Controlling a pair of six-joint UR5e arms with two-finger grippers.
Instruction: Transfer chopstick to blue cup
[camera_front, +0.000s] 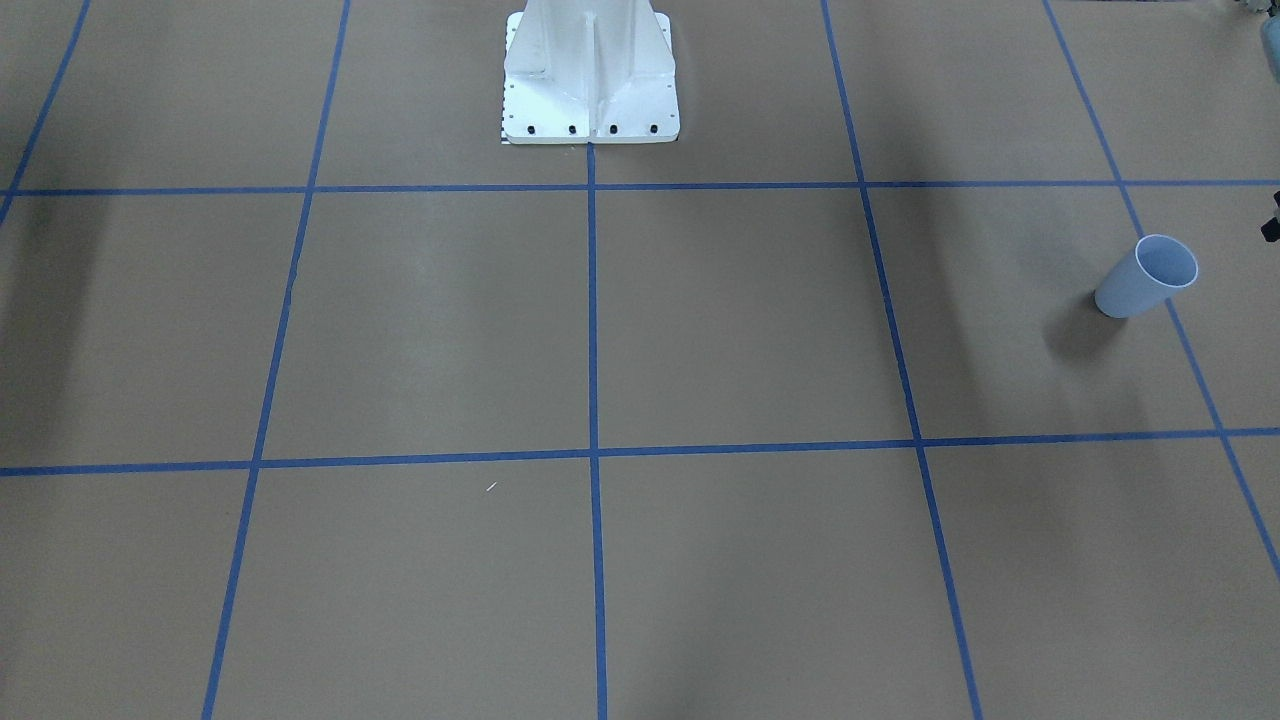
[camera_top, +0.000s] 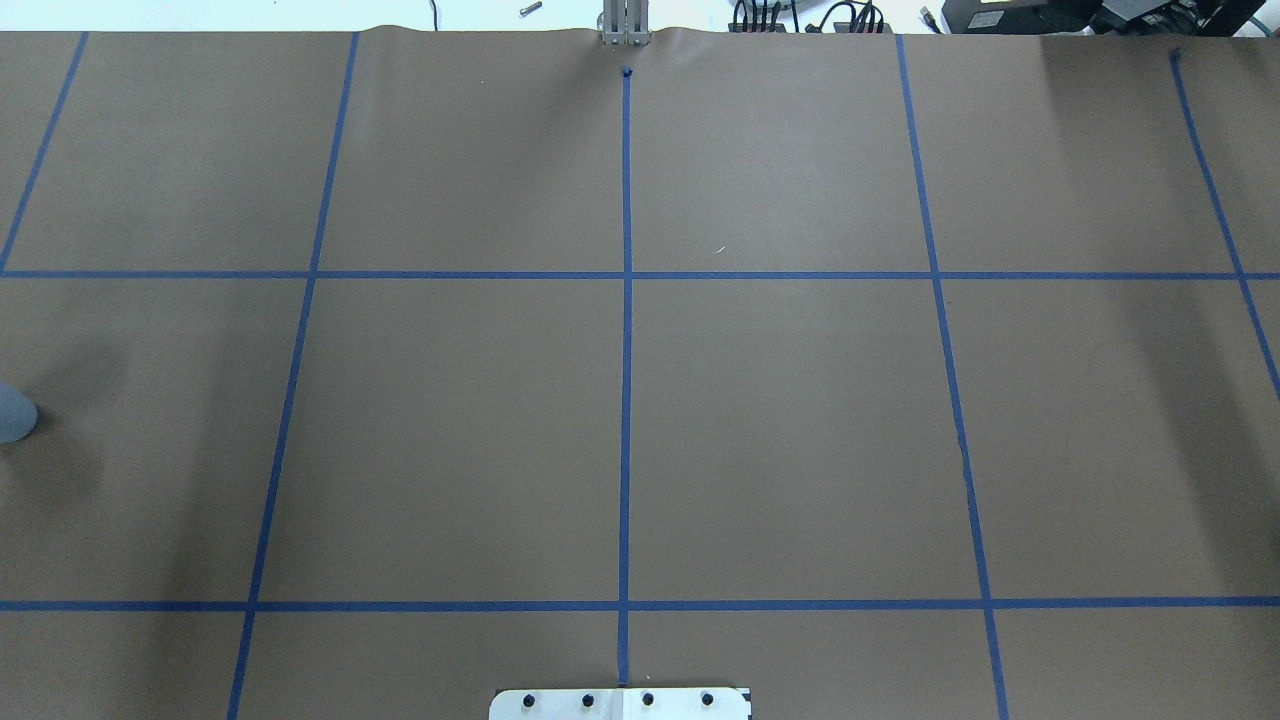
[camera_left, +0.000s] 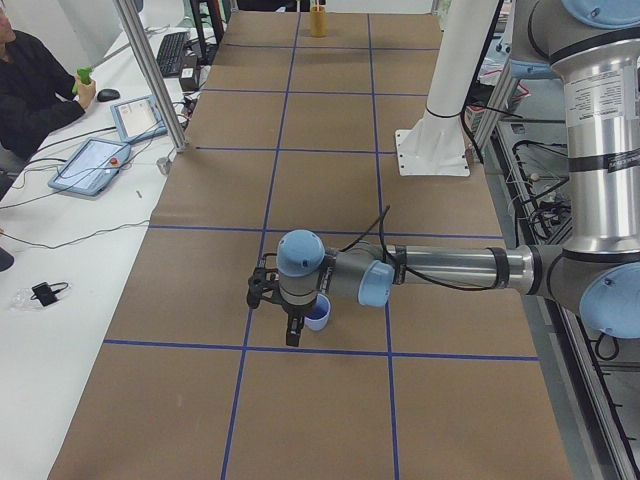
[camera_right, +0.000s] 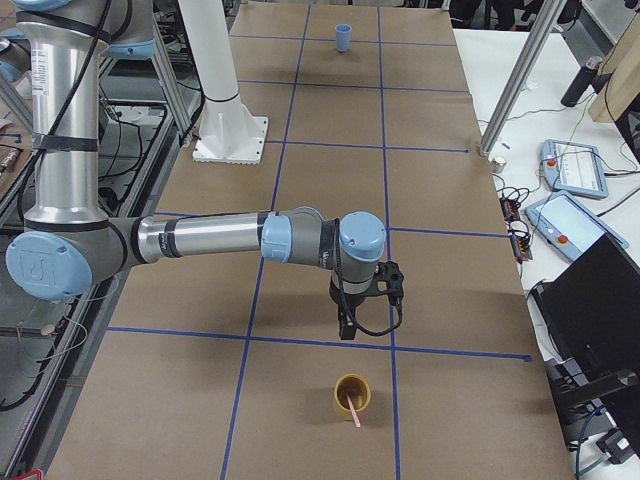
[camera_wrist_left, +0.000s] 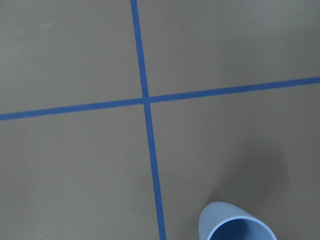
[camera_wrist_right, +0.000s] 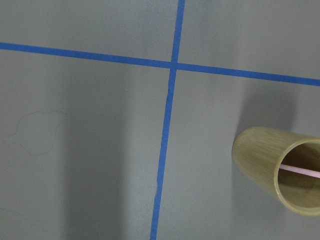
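The blue cup (camera_front: 1147, 277) stands upright near the table's end on my left; it also shows at the overhead view's left edge (camera_top: 12, 413) and at the bottom of the left wrist view (camera_wrist_left: 235, 226). My left gripper (camera_left: 292, 335) hangs close beside the cup (camera_left: 318, 318); it is open. The pale pink chopstick (camera_wrist_right: 300, 171) leans inside a tan bamboo cup (camera_wrist_right: 280, 170) near the table's other end. My right gripper (camera_right: 346, 328) hovers a little short of that cup (camera_right: 351, 394); it is open. No fingers show in either wrist view.
The robot's white base (camera_front: 590, 75) stands at the middle of the near side. Blue tape lines (camera_top: 626, 300) divide the brown table into squares. An operator (camera_left: 35, 85), tablets (camera_left: 90, 165) and cables lie on the white bench beyond the table's far edge.
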